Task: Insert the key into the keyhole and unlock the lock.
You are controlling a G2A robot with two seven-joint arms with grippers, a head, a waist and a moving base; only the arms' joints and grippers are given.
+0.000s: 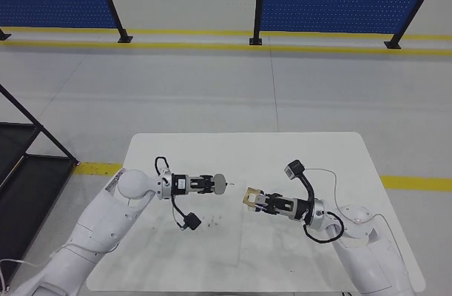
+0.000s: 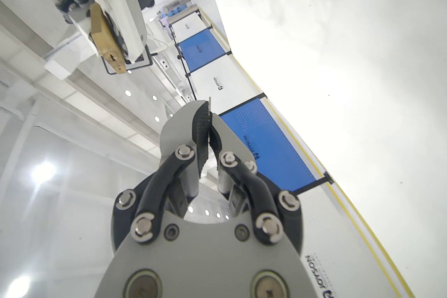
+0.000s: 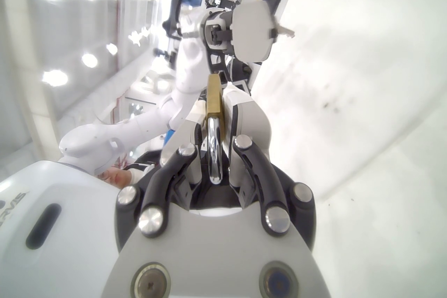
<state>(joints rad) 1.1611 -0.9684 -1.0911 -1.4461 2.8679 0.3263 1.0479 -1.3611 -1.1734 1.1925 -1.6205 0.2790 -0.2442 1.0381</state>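
1. The left gripper (image 2: 209,124) has its fingers (image 2: 181,128) closed almost fully, with only a thin slit between the ribbed black pads. They clamp the key (image 3: 284,31) by its head.
2. In the left wrist view the key shows only as a thin dark edge at the fingertips. In the right wrist view its silver blade sticks out sideways past the grey fingers.
3. The right gripper (image 3: 216,107) has its fingers (image 3: 246,110) closed onto the padlock (image 3: 213,93). One finger presses each flat side of the body.
4. The padlock has a brass body. Its polished silver shackle (image 3: 214,152) points back toward the wrist, between the finger linkages, and it looks closed.
5. The keyhole (image 2: 112,57) is a small slot in the end face of the brass body. That face is turned toward the left gripper.
6. In the top view both grippers are held above the white bench (image 1: 299,155), near its middle, and point at each other.
7. The key and the padlock are near one another but apart. A clear gap separates the key tip from the keyhole face, so the key is not inserted.
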